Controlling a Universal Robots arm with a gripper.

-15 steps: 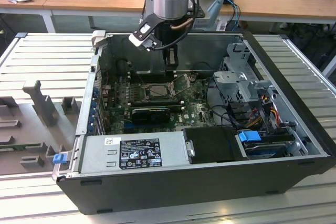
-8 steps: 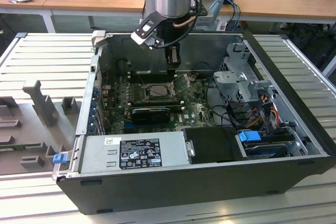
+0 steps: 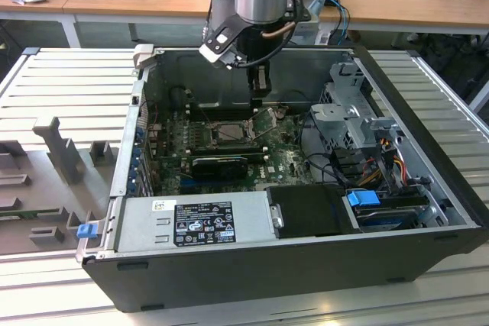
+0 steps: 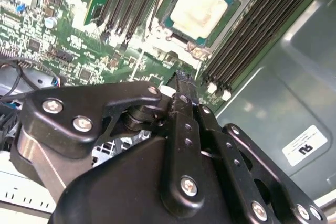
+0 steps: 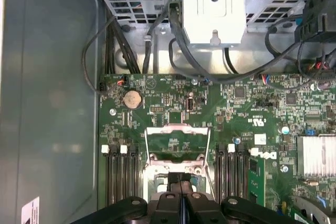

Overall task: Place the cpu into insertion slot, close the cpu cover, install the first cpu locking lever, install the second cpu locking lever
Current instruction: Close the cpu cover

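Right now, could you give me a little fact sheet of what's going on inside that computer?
place: open computer case, motherboard exposed
cpu: seated in the insertion slot, pale top up
cpu cover: raised, not closed
end effector: shut, holding nothing that can be seen, low by the insertion slot's edge
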